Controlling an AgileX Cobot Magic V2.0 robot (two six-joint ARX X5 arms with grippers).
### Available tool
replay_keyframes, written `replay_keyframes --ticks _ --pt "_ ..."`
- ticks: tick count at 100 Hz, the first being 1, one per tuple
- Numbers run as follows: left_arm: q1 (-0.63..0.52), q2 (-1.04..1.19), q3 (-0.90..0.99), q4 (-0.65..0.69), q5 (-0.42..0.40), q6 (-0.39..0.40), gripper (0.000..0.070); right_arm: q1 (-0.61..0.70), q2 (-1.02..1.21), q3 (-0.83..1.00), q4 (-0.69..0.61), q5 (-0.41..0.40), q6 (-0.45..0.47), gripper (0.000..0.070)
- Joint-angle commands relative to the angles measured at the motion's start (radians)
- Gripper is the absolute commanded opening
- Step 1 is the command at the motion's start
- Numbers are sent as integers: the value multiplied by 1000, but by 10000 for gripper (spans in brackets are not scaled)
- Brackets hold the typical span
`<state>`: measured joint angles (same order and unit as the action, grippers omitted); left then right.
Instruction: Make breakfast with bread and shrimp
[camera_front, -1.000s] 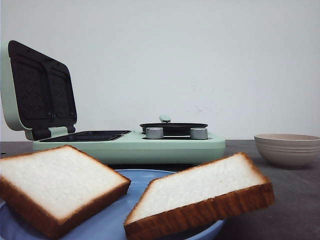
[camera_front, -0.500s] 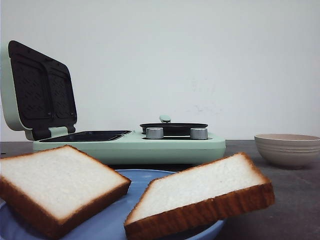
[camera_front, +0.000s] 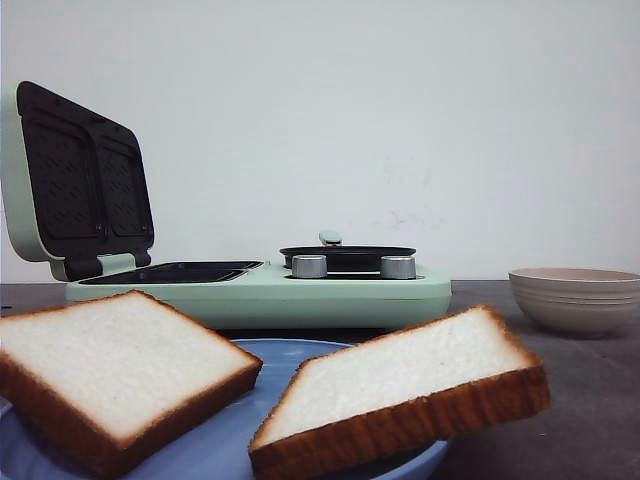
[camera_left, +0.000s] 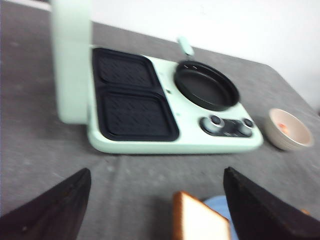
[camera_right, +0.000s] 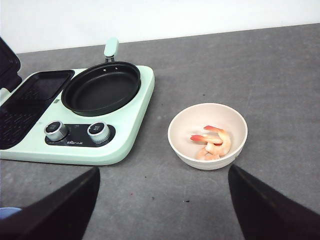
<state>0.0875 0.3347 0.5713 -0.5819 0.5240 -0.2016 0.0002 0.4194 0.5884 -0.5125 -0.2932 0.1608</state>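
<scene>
Closest to the robot sat a blue plate (camera_front: 215, 450) with two bread slices on it. The left slice (camera_front: 110, 365) lay on the plate's left part, tilted, crust facing the camera. The right slice (camera_front: 405, 385) lay beside it, apart from it, its far right corner hanging past the plate's rim. Both showed pale crumb and orange-brown crust.

The left gripper (camera_left: 157, 210) hung over the gray table (camera_right: 280, 75), fingers (camera_left: 50, 212) spread wide apart, nothing between them; a corner of one slice and a bit of the plate showed below it. The right gripper (camera_right: 162, 210) was likewise wide apart and empty, hovering above the table near the bowl (camera_right: 207, 135).

Past the plate stood a mint-green breakfast maker (camera_front: 330, 290). Its lid (camera_front: 75, 180) on the left stood raised, dark grid plates on the inside. Below the lid were two dark sandwich trays (camera_left: 132, 102), bare. On the right half sat a black round pan (camera_right: 101, 87) with a green handle (camera_right: 111, 48) pointing away from the robot. Two silver knobs (camera_right: 77, 131) sat in front of the pan.

To the right of the maker, apart from it, the beige bowl held a few pink shrimp (camera_right: 212, 142). Behind everything was a plain white wall (camera_front: 400, 120).
</scene>
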Motion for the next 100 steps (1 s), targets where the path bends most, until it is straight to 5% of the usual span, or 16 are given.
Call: replay_keyframes --ticks 1,33,65,100 --pt "3 4 15 -3 38 5 471 4 2 17 11 -2 -8 522" --pt "-1 37 15 -120 91 4 421 4 1 17 -67 -48 -7 521" --pt "-10 254 15 -149 259 7 394 6 0 17 -101 -51 -7 521" --pt "-12 413 13 -227 298 119 406 32 0 17 -114 -51 -12 521"
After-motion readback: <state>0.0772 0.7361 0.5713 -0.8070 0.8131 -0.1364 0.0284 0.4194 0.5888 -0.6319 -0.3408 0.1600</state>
